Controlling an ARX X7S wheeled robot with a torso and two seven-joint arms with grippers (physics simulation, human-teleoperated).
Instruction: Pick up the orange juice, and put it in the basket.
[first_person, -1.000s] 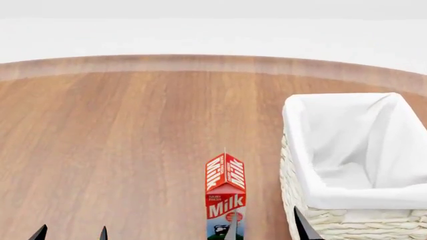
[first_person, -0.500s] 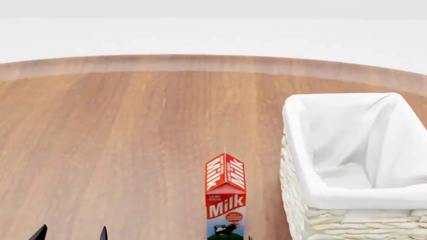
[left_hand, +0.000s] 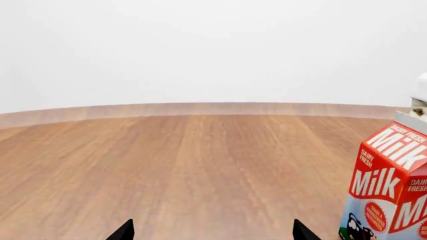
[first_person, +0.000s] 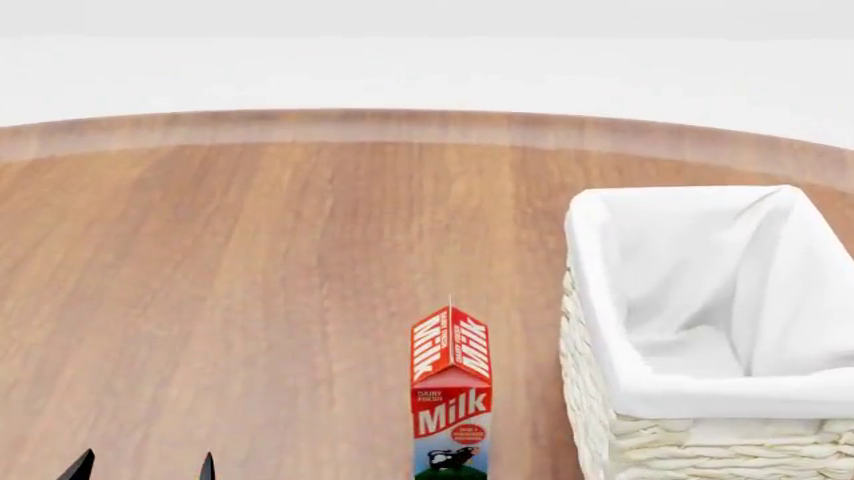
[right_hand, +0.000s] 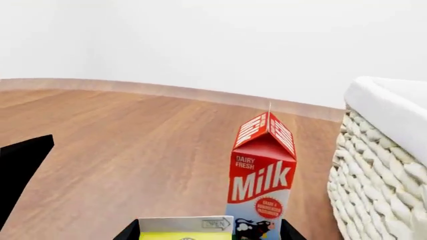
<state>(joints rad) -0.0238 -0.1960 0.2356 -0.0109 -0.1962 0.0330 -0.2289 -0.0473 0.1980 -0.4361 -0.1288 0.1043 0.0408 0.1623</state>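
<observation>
A round wooden table (first_person: 240, 280) with a pale edge band is shown. A red-and-white milk carton (first_person: 451, 395) is stood upright on it, with a cloth-lined white wicker basket (first_person: 587, 400) set just beside.

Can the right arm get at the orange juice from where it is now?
Probably yes: the orange juice top sits right between the right gripper fingertips, in front of the milk carton, with nothing between.

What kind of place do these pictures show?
Probably a plain simulated tabletop, not a real room: a wide wooden table with a curved far edge before a blank white background. On it stand only a milk carton, an orange juice and a lined wicker basket.
</observation>
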